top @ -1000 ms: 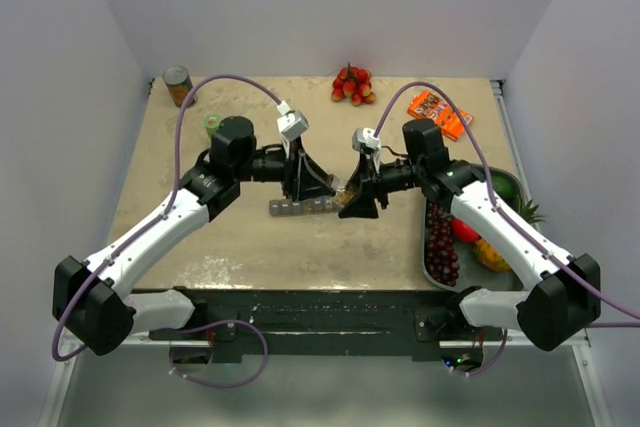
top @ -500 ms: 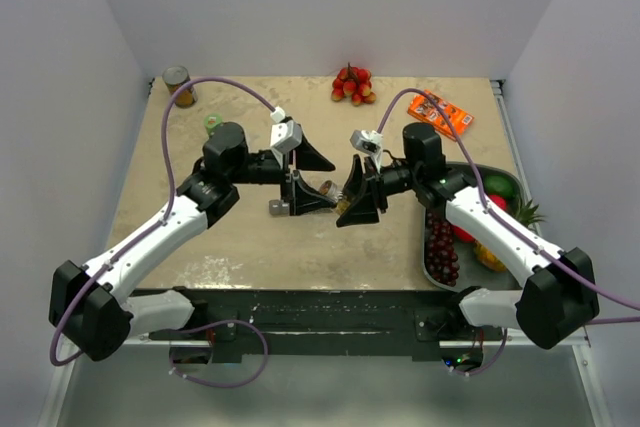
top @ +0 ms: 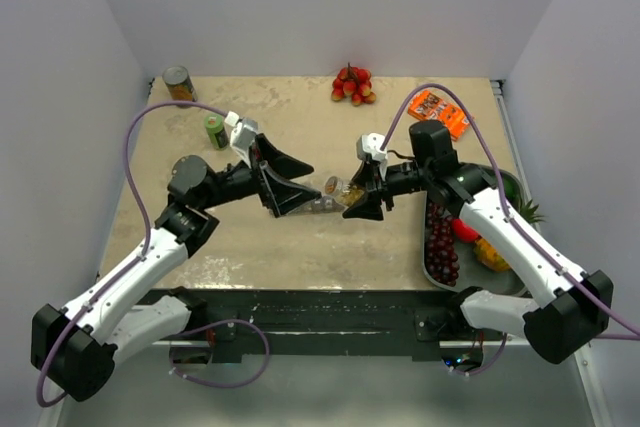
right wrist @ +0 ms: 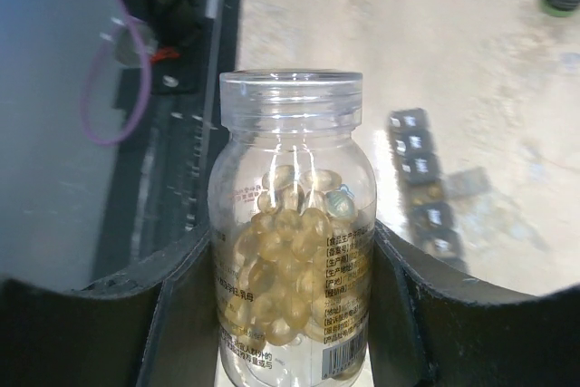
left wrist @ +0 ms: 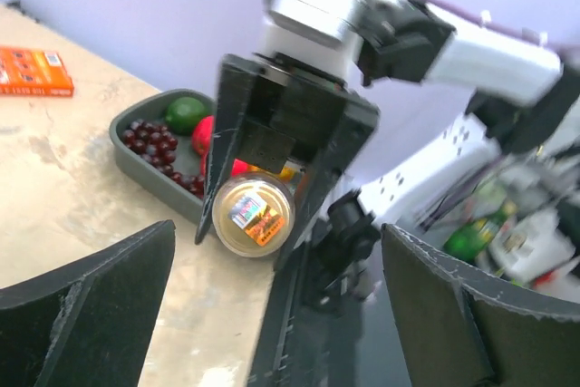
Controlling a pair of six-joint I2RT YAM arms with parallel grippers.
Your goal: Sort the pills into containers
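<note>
**Opening the held bottle: go slowly and hold steady**

On the left, the left gripper (top: 308, 187) hung above the beige stone-patterned tabletop (top: 250, 247). Its black fingers were spread wide with nothing between them, and they pointed toward the other arm. It was open between two grips on the bottle's cap at this moment. It could best help by gripping and unscrewing the cap.

Between the two arms lay the long, narrow grey plastic pill-organiser strip (right wrist: 421, 183), flat on the tabletop. In the right wrist view it ran away in a row to the right of the bottle. Its small square compartments were too dark for their contents to be read.

Just right of centre, the right gripper (top: 350, 193) was clamped around the body of the clear plastic bottle of golden capsules (right wrist: 290, 251). The bottle was held off the table with its neck toward the left arm. A clear cap with a sticker on its top was on the neck.

The step in hand looked like unscrewing the cap with the left gripper while the right held the bottle. Doing it well would mean closing the left fingers squarely on the cap before turning. The wrist should roll gently so the capsules stay inside, because the bottle looked fairly full and a steep tilt could spill them across the table.

Further right sat the dark grey tray of fruit (left wrist: 149, 178), well apart from the strip.
</note>
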